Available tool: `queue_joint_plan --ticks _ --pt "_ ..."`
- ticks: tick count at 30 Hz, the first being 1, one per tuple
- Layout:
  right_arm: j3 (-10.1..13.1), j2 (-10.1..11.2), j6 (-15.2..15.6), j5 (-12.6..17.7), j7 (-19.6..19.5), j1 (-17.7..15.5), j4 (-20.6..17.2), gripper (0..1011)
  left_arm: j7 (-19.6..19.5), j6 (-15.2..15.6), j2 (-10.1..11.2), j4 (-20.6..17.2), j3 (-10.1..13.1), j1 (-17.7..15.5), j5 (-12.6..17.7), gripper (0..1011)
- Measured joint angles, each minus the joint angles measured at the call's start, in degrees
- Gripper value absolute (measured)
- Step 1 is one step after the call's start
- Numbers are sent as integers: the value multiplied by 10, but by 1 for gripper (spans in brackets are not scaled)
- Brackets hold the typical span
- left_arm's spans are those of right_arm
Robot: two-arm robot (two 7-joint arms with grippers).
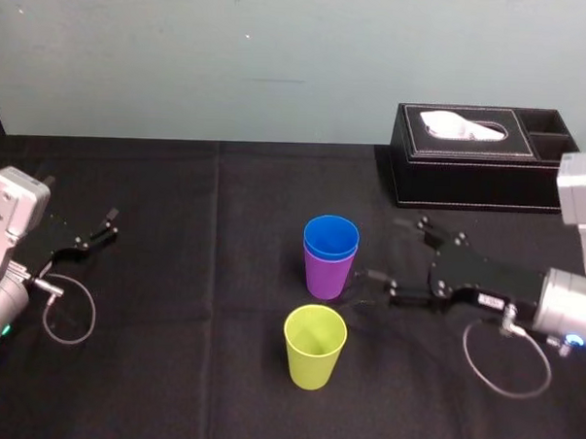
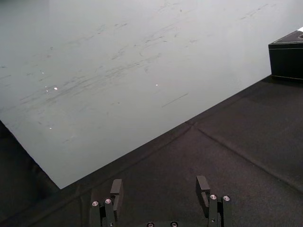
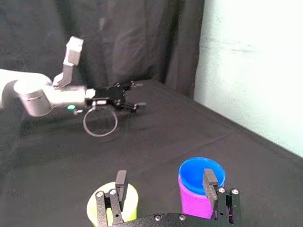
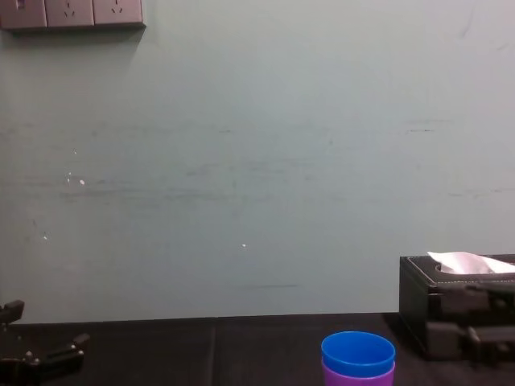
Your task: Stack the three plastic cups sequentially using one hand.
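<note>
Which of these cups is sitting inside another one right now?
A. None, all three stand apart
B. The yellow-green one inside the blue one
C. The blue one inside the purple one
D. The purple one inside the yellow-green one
C: the blue cup sits nested in the purple cup, the yellow-green cup stands alone nearer the robot, the open right gripper is beside the pair, and the left gripper is parked far left.

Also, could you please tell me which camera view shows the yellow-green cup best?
The head view: the yellow-green cup stands whole and upright on the black cloth, with its open mouth visible. The right wrist view catches just its upper part, partly hidden behind one jaw of the right gripper.
</note>
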Motion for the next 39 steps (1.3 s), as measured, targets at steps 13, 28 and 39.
queue_joint_plan --ticks 13,28,39 --pt "-24 17 -27 -13 15 -38 3 1004 0 0 0 0 0 0 0 1010" --pt "-50 4 -40 -71 -1 -44 13 1004 0 0 0 0 0 0 0 1010" --pt "-52 -4 -36 -74 1 -40 19 1004 0 0 0 0 0 0 0 1010"
